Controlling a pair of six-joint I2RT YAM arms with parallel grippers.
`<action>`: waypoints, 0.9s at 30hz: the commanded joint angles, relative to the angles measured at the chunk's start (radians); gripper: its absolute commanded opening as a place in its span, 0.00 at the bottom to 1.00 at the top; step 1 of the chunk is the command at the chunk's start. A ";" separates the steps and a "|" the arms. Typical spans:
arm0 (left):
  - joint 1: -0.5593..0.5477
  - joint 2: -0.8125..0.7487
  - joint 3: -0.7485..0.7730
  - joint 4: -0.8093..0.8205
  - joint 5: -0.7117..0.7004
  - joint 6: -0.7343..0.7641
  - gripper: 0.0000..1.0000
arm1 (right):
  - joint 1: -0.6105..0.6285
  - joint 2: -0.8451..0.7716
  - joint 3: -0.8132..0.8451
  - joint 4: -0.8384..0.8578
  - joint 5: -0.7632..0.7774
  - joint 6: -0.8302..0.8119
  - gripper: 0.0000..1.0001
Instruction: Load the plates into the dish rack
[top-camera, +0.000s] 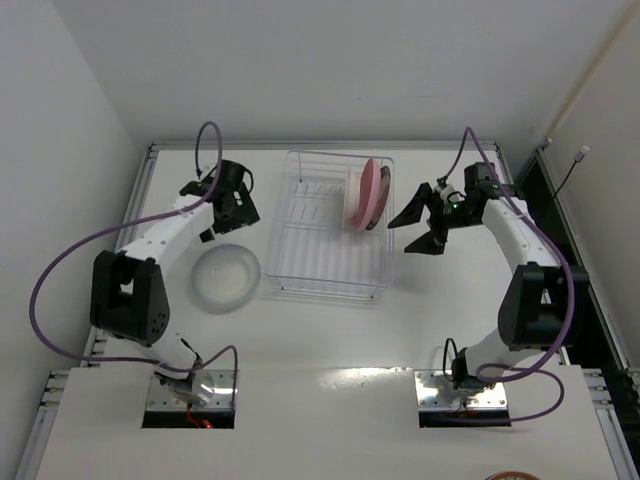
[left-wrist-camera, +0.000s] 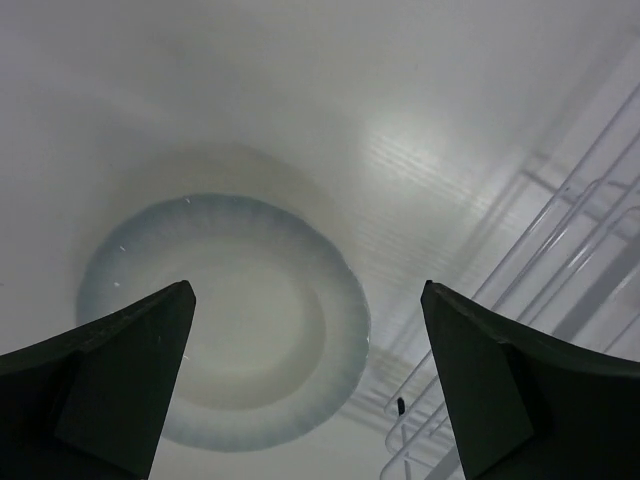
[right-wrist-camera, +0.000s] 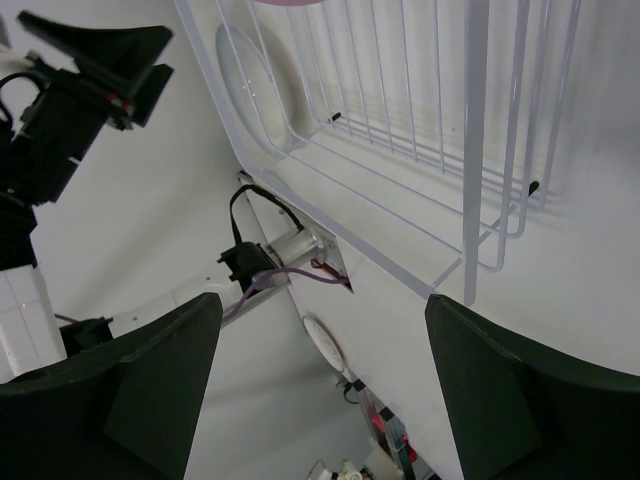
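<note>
The matte pink plate (top-camera: 366, 195) stood on edge among the prongs at the right end of the dish rack (top-camera: 300, 250), a see-through rectangular basket of thin white wire. A dark-rimmed plate (top-camera: 380, 212) leaned just beside it. Left of the rack, a round translucent glass plate (left-wrist-camera: 225, 320) lay flat on the smooth white table (top-camera: 320, 330). The left gripper (left-wrist-camera: 306, 285) hung above it, released, its wedge fingers wide apart. The right gripper (right-wrist-camera: 324, 300), equally spread and empty, sat near the rack's right side.

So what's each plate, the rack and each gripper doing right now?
dish rack: on the table, holding the pink plate
pink plate: standing on edge
clear plate: lying flat on the table
left gripper: open, empty
right gripper: open, empty
</note>
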 joint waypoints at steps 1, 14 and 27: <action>-0.023 0.041 -0.003 -0.067 0.055 -0.092 0.96 | 0.012 0.006 0.009 0.024 -0.024 -0.007 0.81; -0.082 0.373 0.188 -0.267 0.058 -0.222 0.95 | 0.012 0.006 -0.001 0.034 -0.024 -0.007 0.81; -0.092 0.450 0.198 -0.277 0.109 -0.262 0.94 | 0.012 0.006 0.009 0.024 -0.024 0.002 0.81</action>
